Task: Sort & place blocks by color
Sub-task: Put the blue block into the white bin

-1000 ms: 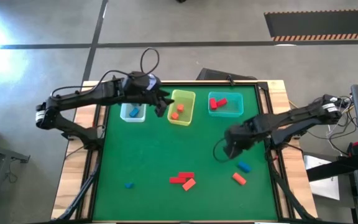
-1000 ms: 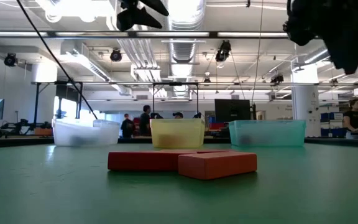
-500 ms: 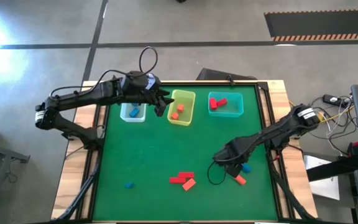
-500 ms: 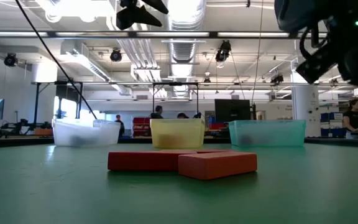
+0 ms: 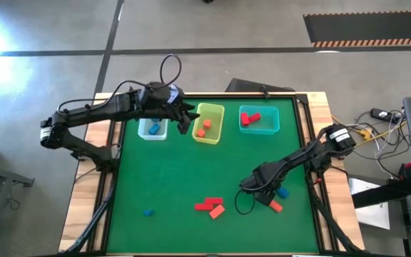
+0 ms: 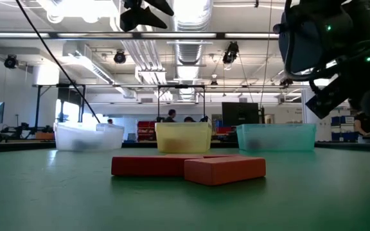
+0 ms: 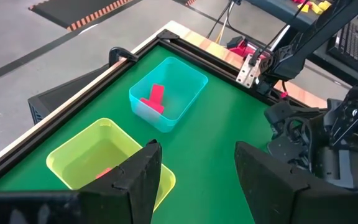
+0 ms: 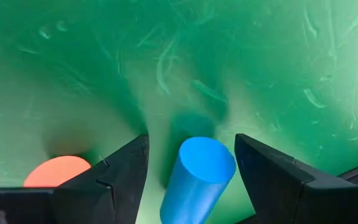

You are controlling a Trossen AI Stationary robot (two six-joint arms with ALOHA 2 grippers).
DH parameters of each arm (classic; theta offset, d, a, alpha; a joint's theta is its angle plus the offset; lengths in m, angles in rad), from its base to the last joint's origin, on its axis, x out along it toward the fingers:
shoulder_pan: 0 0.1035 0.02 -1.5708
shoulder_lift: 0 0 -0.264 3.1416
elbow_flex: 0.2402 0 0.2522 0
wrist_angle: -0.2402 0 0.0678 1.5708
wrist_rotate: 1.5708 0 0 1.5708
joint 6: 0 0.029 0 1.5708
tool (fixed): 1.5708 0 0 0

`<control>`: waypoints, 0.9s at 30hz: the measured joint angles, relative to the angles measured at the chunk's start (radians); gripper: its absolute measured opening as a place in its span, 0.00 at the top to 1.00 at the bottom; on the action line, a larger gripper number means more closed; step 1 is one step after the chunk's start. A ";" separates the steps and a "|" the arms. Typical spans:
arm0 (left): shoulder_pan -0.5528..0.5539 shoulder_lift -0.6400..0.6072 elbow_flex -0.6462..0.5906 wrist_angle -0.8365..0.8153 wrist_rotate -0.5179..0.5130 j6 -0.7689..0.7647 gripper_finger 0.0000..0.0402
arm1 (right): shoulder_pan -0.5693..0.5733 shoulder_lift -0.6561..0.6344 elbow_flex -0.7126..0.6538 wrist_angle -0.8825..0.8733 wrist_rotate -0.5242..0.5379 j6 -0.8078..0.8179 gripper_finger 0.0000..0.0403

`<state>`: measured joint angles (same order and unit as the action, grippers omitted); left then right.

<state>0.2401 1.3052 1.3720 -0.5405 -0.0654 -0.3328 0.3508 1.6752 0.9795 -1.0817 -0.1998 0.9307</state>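
Right hand (image 8: pixel 191 180) low over bench (image 5: pixel 191 178), fingers spread around blue block (image 8: pixel 197 171). Left hand (image 7: pixel 194 180) released near yellow bin (image 7: pixel 98 158).

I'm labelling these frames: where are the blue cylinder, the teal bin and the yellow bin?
blue cylinder (image 8: pixel 201 163): right wrist view, round end face.
teal bin (image 7: pixel 188 97): left wrist view, side wall.
yellow bin (image 5: pixel 217 136): high view, rim.

the table (image 5: pixel 177 178) is showing a green top with a pale wooden rim. along its far edge a clear-bluish bin (image 5: pixel 152 129) is holding blue, a yellow bin (image 5: pixel 216 114) orange pieces, a teal bin (image 5: pixel 266 127) red ones. near the front edge red and orange blocks (image 5: pixel 210 207) are lying, a small blue block (image 5: pixel 148 212) toward the left. a blue cylinder (image 8: pixel 197 174) is showing between the right arm's dark fingers (image 8: pixel 120 174), an orange piece beside them.
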 joint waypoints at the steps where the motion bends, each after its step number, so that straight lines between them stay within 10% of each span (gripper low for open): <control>1: 0.000 0.000 -0.002 0.001 0.000 0.000 0.54 | 0.000 0.006 0.001 0.000 -0.009 0.005 0.43; 27: 0.000 0.000 -0.048 0.002 0.000 -0.001 0.54 | 0.011 -0.016 -0.045 0.000 -0.029 0.106 0.53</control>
<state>0.2401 1.3056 1.3243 -0.5385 -0.0654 -0.3340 0.3622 1.6596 0.9349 -1.0819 -0.2293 1.0368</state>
